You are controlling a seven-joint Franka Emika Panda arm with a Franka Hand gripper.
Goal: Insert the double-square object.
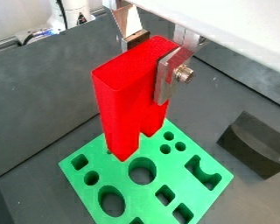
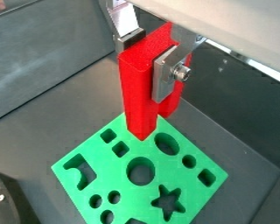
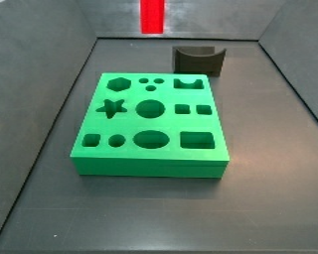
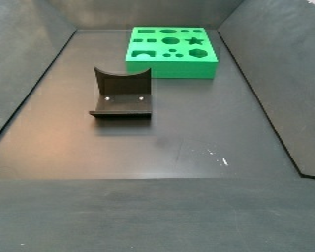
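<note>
Both claw (image 1: 154,72) fingers clamping double-square object (image 1: 129,101)

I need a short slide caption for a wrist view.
End effector holds the double-square object above the green board.

Room around the green board (image 3: 151,119)

Open dark floor is seen on all sides of the board; only the dark curved block (image 3: 198,61) stands near one corner (apart from it). The gripper (image 1: 154,54), clamping the double-square object (image 1: 129,101), is held above the board.
</note>
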